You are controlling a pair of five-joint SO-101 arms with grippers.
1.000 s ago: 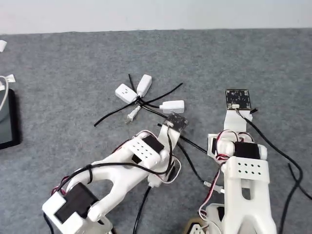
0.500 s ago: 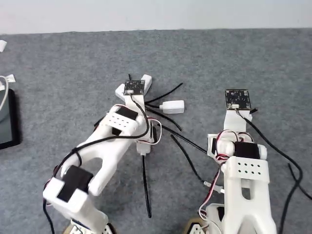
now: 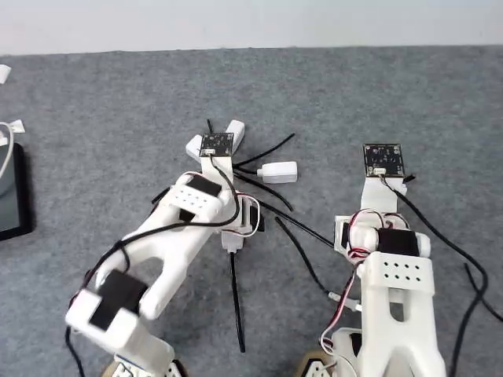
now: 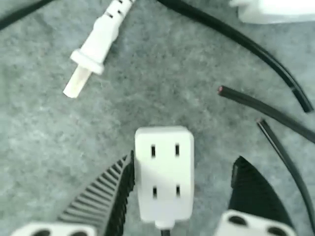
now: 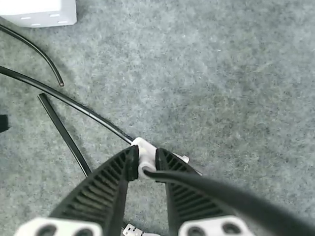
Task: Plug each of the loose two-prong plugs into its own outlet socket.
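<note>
In the left wrist view a white outlet socket (image 4: 164, 179) lies face up on the grey mat between the spread fingers of my left gripper (image 4: 186, 161), which is open and straddles it. A loose white two-prong plug (image 4: 96, 46) lies just beyond it, and another white socket (image 4: 275, 10) shows past a black cable. From above, the left arm (image 3: 192, 208) covers the cluster; a white socket (image 3: 279, 170) lies beside it. My right gripper (image 5: 146, 152) is shut on a white plug (image 5: 143, 158) with a black cord, low over the mat. A white socket (image 5: 37, 10) lies farther off.
Loose black cables (image 3: 236, 298) run across the mat between the two arms. A dark flat device (image 3: 12, 188) with a white cord sits at the left edge. The right arm (image 3: 389, 259) stands on the right, with open mat beyond it.
The left arm has swung left and forward from the middle of the mat to sit over the socket cluster. The right arm has not moved.
</note>
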